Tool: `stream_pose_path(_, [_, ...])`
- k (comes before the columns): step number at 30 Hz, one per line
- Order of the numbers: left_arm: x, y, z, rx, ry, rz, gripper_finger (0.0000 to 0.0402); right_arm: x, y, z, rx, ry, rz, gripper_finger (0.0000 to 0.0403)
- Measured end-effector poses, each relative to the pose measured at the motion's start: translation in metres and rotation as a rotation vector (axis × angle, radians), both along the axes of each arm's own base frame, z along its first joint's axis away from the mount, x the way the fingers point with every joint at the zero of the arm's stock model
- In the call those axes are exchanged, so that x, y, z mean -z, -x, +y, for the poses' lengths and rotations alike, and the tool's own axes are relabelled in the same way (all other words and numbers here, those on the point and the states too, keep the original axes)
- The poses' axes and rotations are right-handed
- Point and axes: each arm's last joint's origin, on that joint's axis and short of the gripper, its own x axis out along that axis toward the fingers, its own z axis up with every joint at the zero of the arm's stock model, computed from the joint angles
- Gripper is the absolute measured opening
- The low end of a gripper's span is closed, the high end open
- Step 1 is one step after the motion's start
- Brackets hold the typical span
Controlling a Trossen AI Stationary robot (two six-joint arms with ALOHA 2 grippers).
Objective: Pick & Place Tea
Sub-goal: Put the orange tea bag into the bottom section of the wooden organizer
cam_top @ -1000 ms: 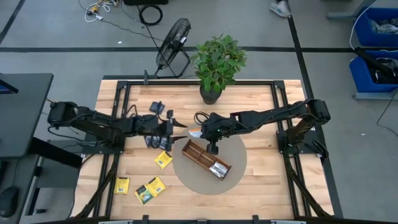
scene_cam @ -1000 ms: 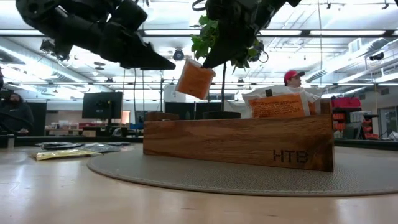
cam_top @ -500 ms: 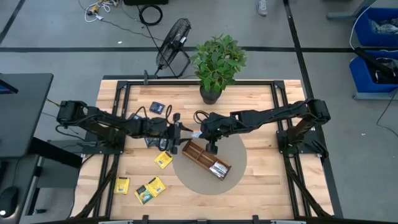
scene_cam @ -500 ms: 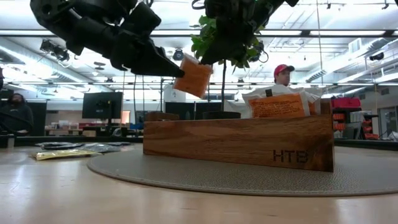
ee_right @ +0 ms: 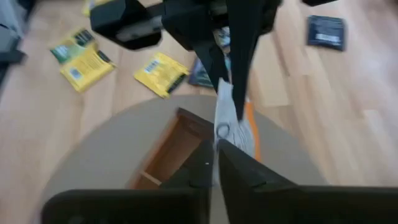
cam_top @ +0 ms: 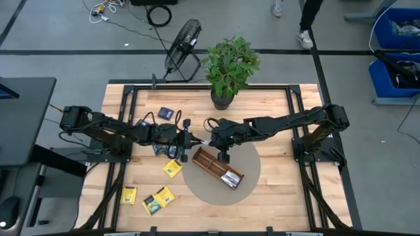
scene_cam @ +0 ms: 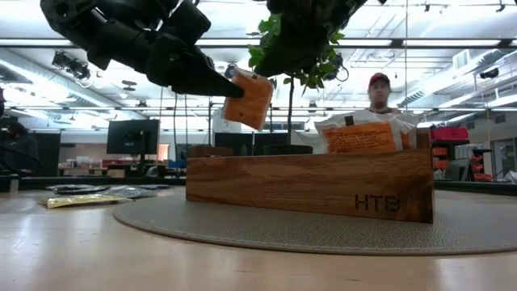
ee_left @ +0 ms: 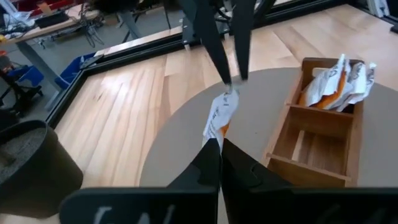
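An orange-and-white tea sachet point(scene_cam: 250, 101) hangs in the air over the far left end of the brown wooden divided tray point(scene_cam: 307, 184). My left gripper point(cam_top: 192, 139) reaches in from the table's left and is shut on the sachet point(ee_left: 219, 118). My right gripper point(cam_top: 211, 139) comes from the right and above and is slightly open just above it point(ee_right: 233, 118). Another orange-and-white sachet point(scene_cam: 359, 136) stands in a tray compartment. My left gripper pinches the sachet's left edge point(ee_left: 215, 138) between its two fingers. The fingers lie about level, coming from the table's left. The sachet is clear of the tray and tilted. My right gripper's fingertips are parted just above the sachet's upper edge point(ee_left: 231, 93), slanting down from above and the right. The sachet hangs below them, edge-on to the wrist camera point(ee_right: 219, 124).
The tray rests on a round grey mat point(cam_top: 248, 152). Yellow sachets point(cam_top: 172, 168) point(cam_top: 129, 195) point(cam_top: 158, 200) and navy ones point(cam_top: 165, 113) lie on the left of the table. A potted plant point(cam_top: 230, 69) stands at the far edge. A person stands beyond the table point(scene_cam: 378, 85).
My left gripper has moved toward the table's right to the hanging sachet and shut on its left edge. The sachet has tipped slightly. My right gripper has opened and risen slightly over the tray's far left end.
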Motion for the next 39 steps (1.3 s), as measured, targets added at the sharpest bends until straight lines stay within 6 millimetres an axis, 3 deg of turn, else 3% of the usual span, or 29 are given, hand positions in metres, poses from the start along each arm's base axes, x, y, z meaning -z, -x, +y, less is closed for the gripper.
stream_pose_path(7, [-0.002, 0.0, 0.007, -0.022, 0.056, -0.023, 0.0002, -0.016, 0.015, 0.01, 0.074, 0.183, -0.017, 0.0154])
stream_pose_path(12, [-0.011, -0.002, 0.009, 0.085, 0.145, -0.112, 0.0002, -0.015, 0.014, 0.024, 0.036, 0.347, -0.026, 0.0226])
stream_pose_path(16, [-0.012, -0.003, 0.009, 0.1, 0.164, -0.122, 0.0002, -0.015, 0.014, 0.027, 0.063, 0.371, -0.036, 0.0255])
stream_pose_path(20, [-0.012, -0.003, 0.012, 0.081, 0.198, -0.125, 0.0002, -0.016, 0.013, 0.028, 0.066, 0.364, -0.048, 0.0259])
stream_pose_path(25, [-0.013, -0.003, 0.011, 0.094, 0.196, -0.135, 0.0002, -0.014, 0.01, 0.026, 0.05, 0.33, -0.055, 0.024])
stream_pose_path(29, [-0.013, -0.003, 0.011, 0.091, 0.197, -0.136, 0.0002, -0.015, 0.008, 0.024, 0.025, 0.262, -0.075, 0.0201])
stream_pose_path(34, [-0.013, -0.003, 0.011, 0.091, 0.198, -0.136, 0.0002, -0.014, 0.007, 0.021, 0.028, 0.253, -0.07, 0.0125])
stream_pose_path(39, [-0.013, -0.003, 0.011, 0.088, 0.204, -0.138, 0.0006, -0.014, 0.007, 0.021, 0.018, 0.264, -0.065, 0.0018])
